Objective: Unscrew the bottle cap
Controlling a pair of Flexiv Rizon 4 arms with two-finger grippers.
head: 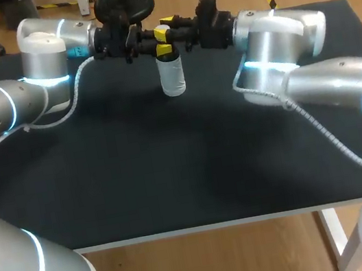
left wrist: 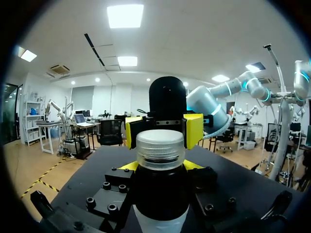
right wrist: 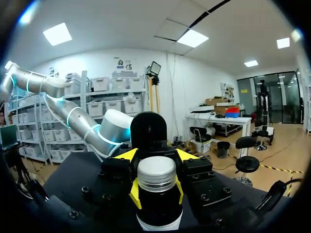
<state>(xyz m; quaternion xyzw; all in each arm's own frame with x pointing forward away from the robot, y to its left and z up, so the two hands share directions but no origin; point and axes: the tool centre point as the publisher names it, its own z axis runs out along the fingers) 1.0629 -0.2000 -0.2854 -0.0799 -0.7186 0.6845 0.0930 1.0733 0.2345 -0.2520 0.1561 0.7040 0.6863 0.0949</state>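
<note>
Likely light, stiff and slick, the plastic bottle (head: 172, 78) stands clamped at its dark shoulder between the left gripper (left wrist: 160, 166)'s fingers, the right gripper (right wrist: 156, 193)'s fingers pinching the ribbed cap (left wrist: 160, 148), itself the surest hold for twisting.

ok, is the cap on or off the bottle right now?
On. Both wrist views show the ribbed cap seated atop the upright bottle. Whether it's been loosened at all: cannot tell.
</note>
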